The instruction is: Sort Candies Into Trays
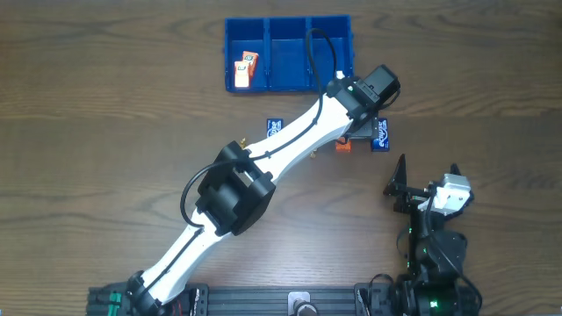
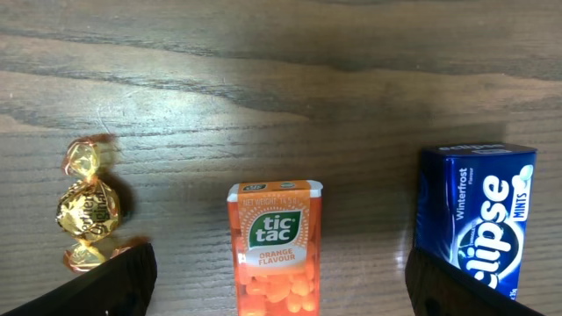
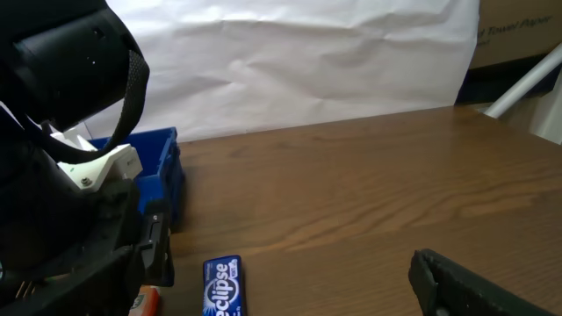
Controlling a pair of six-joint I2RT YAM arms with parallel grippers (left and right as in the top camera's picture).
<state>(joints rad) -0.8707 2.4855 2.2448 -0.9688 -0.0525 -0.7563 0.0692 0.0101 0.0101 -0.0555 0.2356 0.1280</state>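
- Left hand (image 2: 281,268): fingers apart, either side of the orange mint box (image 2: 276,254), mid-worktop.
- Risk: an off-centre closure may skew the box, or a finger may nudge the blue mint pack (image 2: 479,215) or the gold candy (image 2: 88,211).
- Tray (image 1: 290,21): far worktop edge.

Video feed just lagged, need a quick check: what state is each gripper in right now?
Left gripper: open, over the orange mint box, holding nothing.
Right gripper: open, empty.

Counter (image 1: 105,105): dark brown wood grain, reaching the left, top and right edges of the top view. Behind its far edge hangs a creased white sheet (image 3: 299,70). Beside the sheet: 1 cardboard box (image 3: 518,31), with a pale slanted pole (image 3: 527,88) below it. Lighting is even.
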